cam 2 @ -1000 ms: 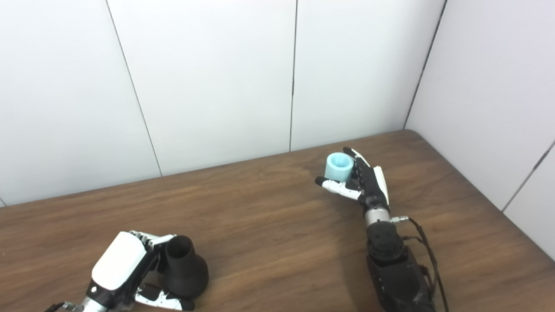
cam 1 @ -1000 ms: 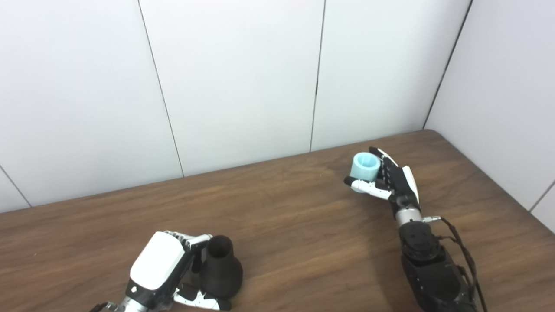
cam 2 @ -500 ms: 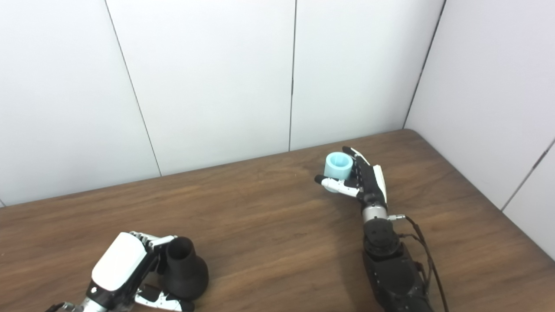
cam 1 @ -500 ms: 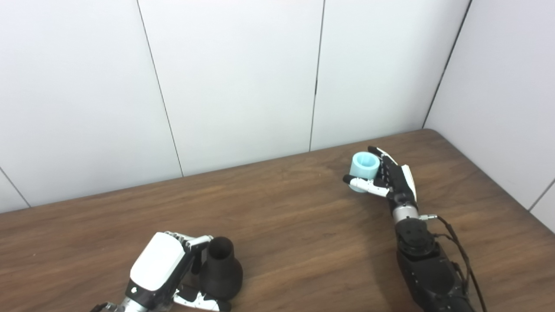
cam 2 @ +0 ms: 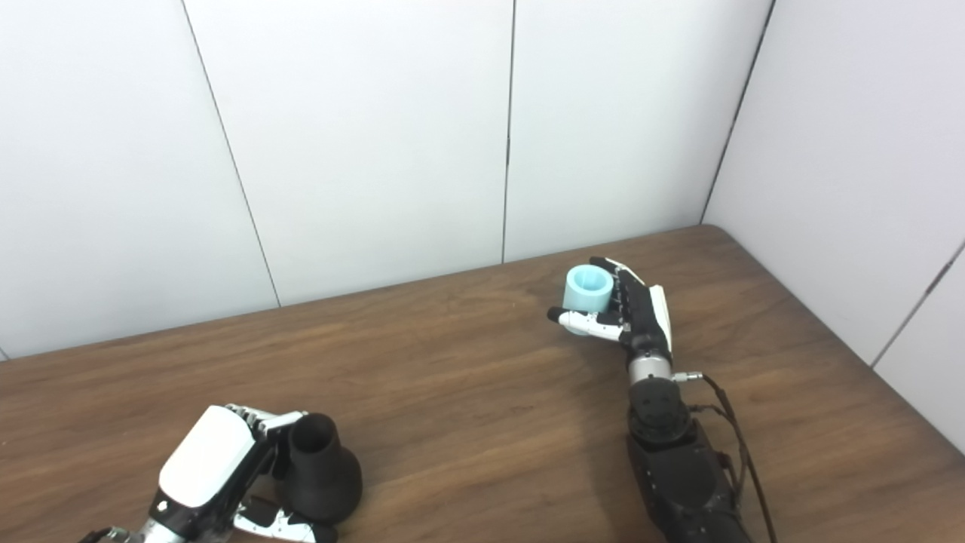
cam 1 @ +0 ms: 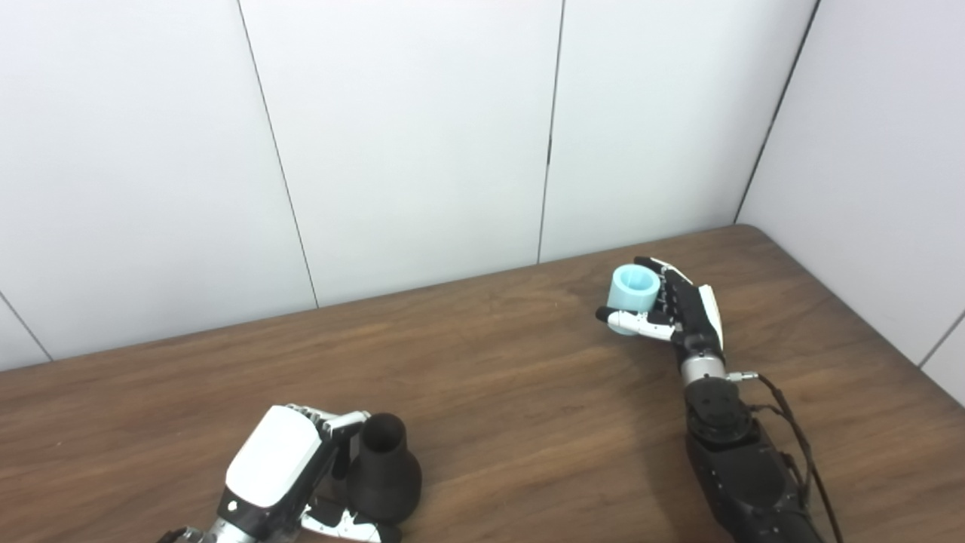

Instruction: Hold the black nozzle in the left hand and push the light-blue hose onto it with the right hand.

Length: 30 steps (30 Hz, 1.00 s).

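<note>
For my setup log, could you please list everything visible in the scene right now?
Nozzle: one, black, upright on the table's near left, in the left hand's grasp.
Hose: one short piece, light blue, open end up, far right, between the right hand's fingers and thumb.
Table: one, brown wood.
Wall panels: white, behind and to the right.
Left hand: white and black, around the nozzle.
Right hand: black and white, around the hose.

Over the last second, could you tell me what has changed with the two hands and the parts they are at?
The right hand has closed in only slightly around the light-blue hose, its fingers curling a little at the far side and its thumb still at the near side, while the forearm drew slightly left. The hose itself barely shifted. The left hand has stayed wrapped around the black nozzle on the table.
</note>
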{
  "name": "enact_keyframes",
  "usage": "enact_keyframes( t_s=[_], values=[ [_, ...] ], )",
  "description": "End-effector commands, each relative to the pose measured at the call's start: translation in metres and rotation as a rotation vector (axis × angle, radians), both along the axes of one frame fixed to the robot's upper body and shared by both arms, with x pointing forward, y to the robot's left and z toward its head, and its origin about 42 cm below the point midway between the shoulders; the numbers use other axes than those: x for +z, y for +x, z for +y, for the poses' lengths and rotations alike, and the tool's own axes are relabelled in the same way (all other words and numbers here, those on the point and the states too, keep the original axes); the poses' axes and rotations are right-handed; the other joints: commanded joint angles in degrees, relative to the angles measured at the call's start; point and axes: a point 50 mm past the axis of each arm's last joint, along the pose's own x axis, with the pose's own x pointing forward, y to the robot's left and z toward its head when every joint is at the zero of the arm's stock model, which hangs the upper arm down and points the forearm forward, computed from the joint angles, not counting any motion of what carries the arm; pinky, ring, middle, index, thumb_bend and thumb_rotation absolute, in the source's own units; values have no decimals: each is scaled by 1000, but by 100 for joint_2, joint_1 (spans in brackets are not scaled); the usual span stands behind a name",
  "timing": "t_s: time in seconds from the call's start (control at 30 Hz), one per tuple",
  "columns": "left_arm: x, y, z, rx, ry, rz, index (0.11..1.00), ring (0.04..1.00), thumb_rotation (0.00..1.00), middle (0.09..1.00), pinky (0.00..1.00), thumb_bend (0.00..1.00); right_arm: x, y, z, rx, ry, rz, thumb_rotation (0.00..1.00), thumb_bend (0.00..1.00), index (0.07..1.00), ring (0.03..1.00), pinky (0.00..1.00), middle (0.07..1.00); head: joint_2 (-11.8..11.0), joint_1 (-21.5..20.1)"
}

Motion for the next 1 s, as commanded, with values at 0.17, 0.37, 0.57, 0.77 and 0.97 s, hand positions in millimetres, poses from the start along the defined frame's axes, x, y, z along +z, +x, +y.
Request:
enact_keyframes(
  t_s=[0.17, 0.37, 0.57, 0.77, 0.97],
  values=[
    [-51, -41, 17, 26, 19, 137, 481, 129, 38, 195, 83, 519, 23, 10, 1, 13, -34, -57, 125, 949, 726, 716, 680, 703, 39, 29],
    [-51, -41, 17, 30, 19, 154, 481, 128, 38, 196, 80, 519, 23, 11, -1, -65, -136, -21, 40, 854, 586, 616, 555, 612, 50, 41],
    [-51, -41, 17, 33, 24, 146, 481, 131, 38, 200, 81, 519, 22, 10, 1, -101, -120, -55, 2, 533, 488, 489, 451, 487, 49, 37],
    [-51, -42, 18, 33, 23, 151, 482, 133, 38, 203, 85, 519, 21, 9, 3, -97, -126, -72, 0, 527, 475, 482, 435, 492, 59, 23],
    [-52, -41, 17, 33, 28, 152, 482, 130, 38, 198, 82, 519, 24, 4, 6, -76, -136, -84, 0, 528, 492, 477, 443, 479, 70, 59]
  ],
)
